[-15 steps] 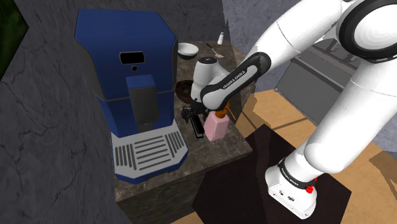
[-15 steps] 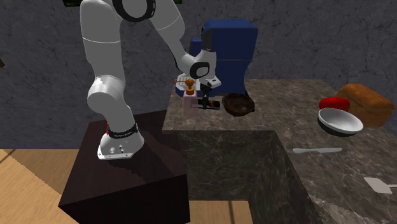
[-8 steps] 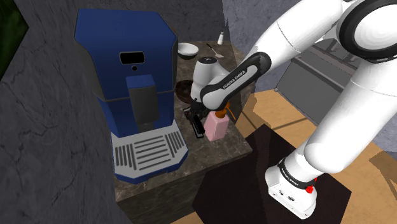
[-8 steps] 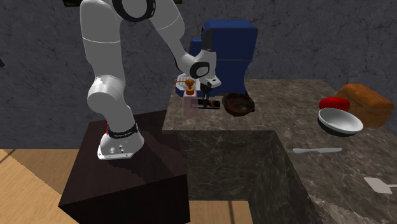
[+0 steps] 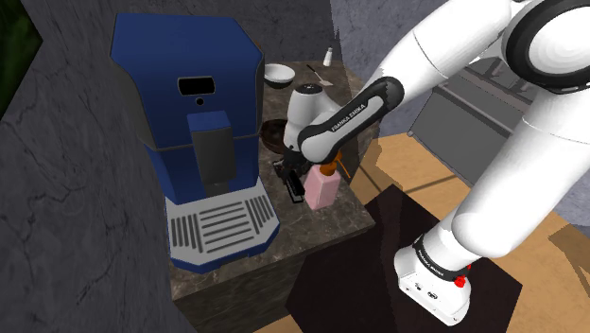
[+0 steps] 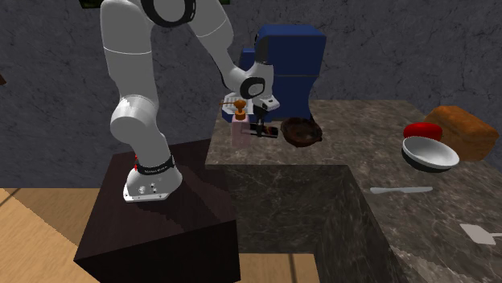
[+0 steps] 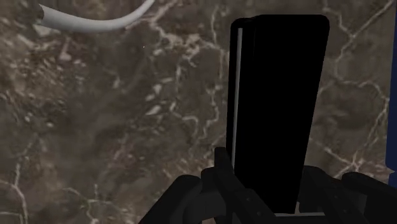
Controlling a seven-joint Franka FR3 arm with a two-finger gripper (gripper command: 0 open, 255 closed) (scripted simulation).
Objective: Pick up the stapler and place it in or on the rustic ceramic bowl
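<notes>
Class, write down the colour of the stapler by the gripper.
The stapler is black, with a thin pale strip along one edge; best seen in the wrist view.

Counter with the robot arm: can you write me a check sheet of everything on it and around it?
Surface: dark marbled counter.
Job's things: black stapler, between the fingers; brown bowl on the counter next to it, with no stapler in it yet.
Clutter: blue coffee machine, pink bottle right beside the gripper, white bowl, brown loaf.
Gripper: black gripper, shut on the stapler, low over the counter.
Cables: nothing seen.
Surroundings: grey stone wall, wooden floor, dark stand under the arm.
</notes>
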